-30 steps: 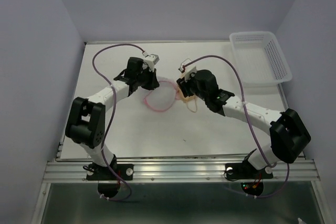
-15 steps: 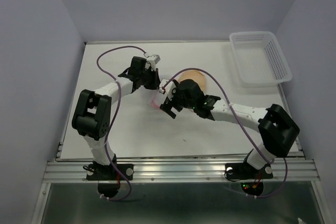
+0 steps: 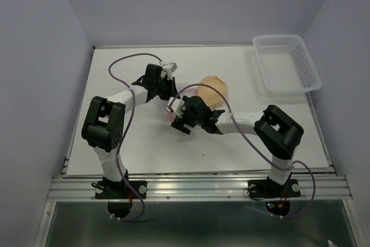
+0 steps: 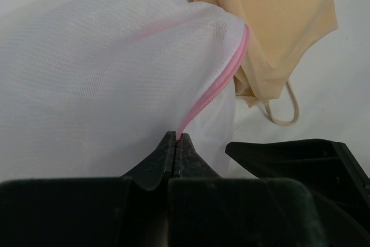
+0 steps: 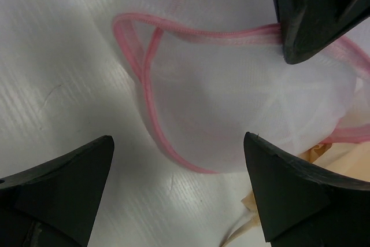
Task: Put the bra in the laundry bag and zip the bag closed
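Observation:
The laundry bag [image 4: 110, 67], white mesh with a pink zipper band, lies mid-table. It shows only as a pink sliver [image 3: 169, 115] between the grippers in the top view. My left gripper [image 4: 175, 139] is shut on the pink band at the bag's rim; in the top view it [image 3: 167, 94] is at the bag's far side. My right gripper [image 5: 179, 186] is open and empty, hovering over the bag's [image 5: 231, 102] near-left edge, and it also shows in the top view [image 3: 178, 121]. The peach bra [image 3: 211, 85] lies on the table outside the bag, just behind and right of it [image 4: 277, 21].
A white slotted plastic basket [image 3: 287, 63] stands at the back right corner. The right arm's forearm stretches across the table's middle. Purple cables loop over both arms. Walls close in the table on three sides.
My right gripper has let go of the bra and come down over the bag to its near-left side. The bra now lies behind the bag. The bag has bunched up under the grippers.

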Controlling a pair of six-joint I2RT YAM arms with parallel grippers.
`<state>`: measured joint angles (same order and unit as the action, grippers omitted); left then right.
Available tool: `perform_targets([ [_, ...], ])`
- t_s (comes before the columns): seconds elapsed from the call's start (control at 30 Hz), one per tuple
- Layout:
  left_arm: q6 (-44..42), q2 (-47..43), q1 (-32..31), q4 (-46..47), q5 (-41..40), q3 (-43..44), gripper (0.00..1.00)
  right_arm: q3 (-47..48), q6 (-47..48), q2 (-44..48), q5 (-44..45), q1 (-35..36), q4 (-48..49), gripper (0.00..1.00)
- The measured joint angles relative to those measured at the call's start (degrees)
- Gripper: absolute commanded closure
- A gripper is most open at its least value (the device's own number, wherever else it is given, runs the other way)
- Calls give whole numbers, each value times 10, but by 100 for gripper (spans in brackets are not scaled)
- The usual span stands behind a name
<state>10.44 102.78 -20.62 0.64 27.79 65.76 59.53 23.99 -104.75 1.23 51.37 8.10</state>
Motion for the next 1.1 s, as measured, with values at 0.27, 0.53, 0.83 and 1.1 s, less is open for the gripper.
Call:
perform_targets([
  [0.27, 2, 15, 0, 2, 15, 0, 100, 0, 15, -27, 40, 2, 59, 11],
  [0.53, 2, 15, 0, 5, 24, 0, 100, 0, 29, -56, 66, 5, 103, 67],
  [0.83, 1, 15, 2, 5, 26, 0, 100, -25, 22, -33, 70, 5, 106, 99],
  [1.1, 2, 15, 27, 7, 28, 0, 100, -62, -20, 49, 110, 5, 126, 99],
])
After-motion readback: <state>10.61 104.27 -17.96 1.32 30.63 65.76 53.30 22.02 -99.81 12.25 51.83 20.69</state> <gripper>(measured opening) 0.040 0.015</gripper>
